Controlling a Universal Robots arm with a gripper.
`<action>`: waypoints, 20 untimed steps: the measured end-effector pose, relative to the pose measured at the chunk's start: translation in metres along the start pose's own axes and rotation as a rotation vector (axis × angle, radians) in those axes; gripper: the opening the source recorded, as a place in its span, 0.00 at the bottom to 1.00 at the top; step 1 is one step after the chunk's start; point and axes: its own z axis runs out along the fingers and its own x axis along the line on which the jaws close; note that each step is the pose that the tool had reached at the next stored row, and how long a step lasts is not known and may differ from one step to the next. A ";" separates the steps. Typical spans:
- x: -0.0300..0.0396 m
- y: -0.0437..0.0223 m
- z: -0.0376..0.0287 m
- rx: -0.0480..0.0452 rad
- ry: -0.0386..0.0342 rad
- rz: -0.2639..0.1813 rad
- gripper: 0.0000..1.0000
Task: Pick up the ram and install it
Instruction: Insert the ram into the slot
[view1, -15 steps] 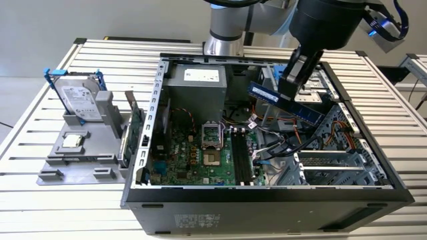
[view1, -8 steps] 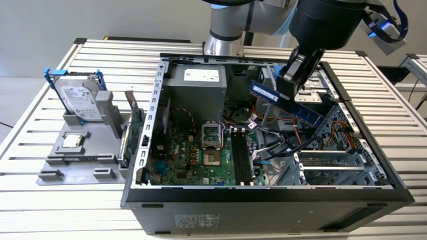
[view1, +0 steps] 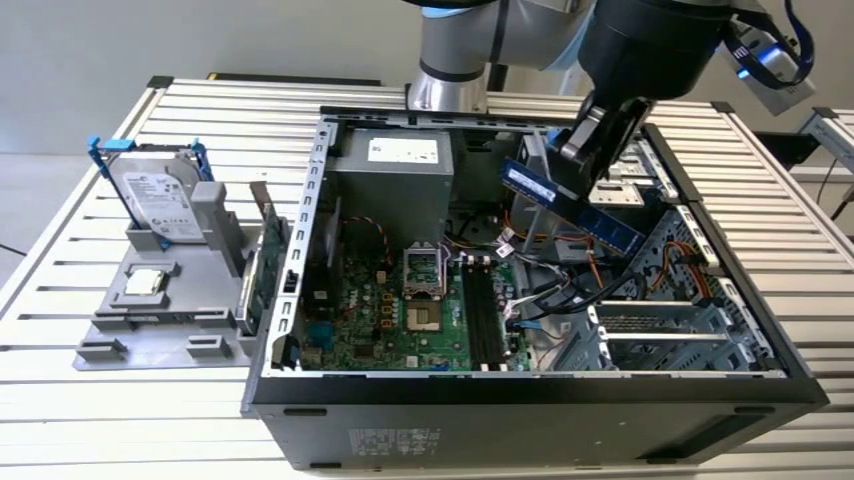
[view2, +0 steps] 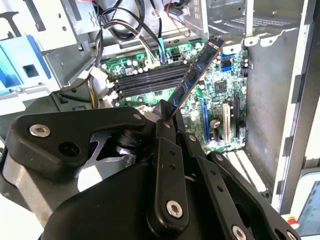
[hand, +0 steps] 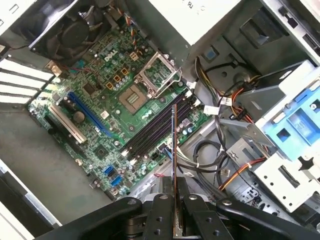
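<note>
The ram (view1: 611, 225) is a long blue stick. It hangs tilted in the air over the open computer case (view1: 287, 300), with my gripper (view1: 594, 170) shut on its upper edge. In the second wrist view the ram (view2: 197, 70) slants out from the gripper (view2: 167, 122) above the green motherboard (view2: 220, 100). The first wrist view has the ram (hand: 174, 145) edge-on, rising from the gripper (hand: 175, 200) over the black memory slots (hand: 150, 131). In the exterior view those memory slots (view1: 481, 318) lie below the stick and toward that view's left, apart from it.
Inside the case are a power supply (view1: 400, 160), loose cables (view1: 554, 285) and a metal drive cage (view1: 667, 330). On the exterior view's left a grey holder (view1: 160, 320) carries a silver hard drive (view1: 160, 195) in a blue frame and a large green card (view1: 271, 255). A slatted table (view1: 80, 400) surrounds everything.
</note>
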 end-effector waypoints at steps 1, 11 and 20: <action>0.0000 0.0000 0.0000 -0.0003 -0.0001 0.009 0.00; 0.0000 0.0000 0.0000 -0.0037 -0.0013 0.102 0.00; 0.0000 0.0000 0.0000 -0.0064 -0.0021 0.181 0.00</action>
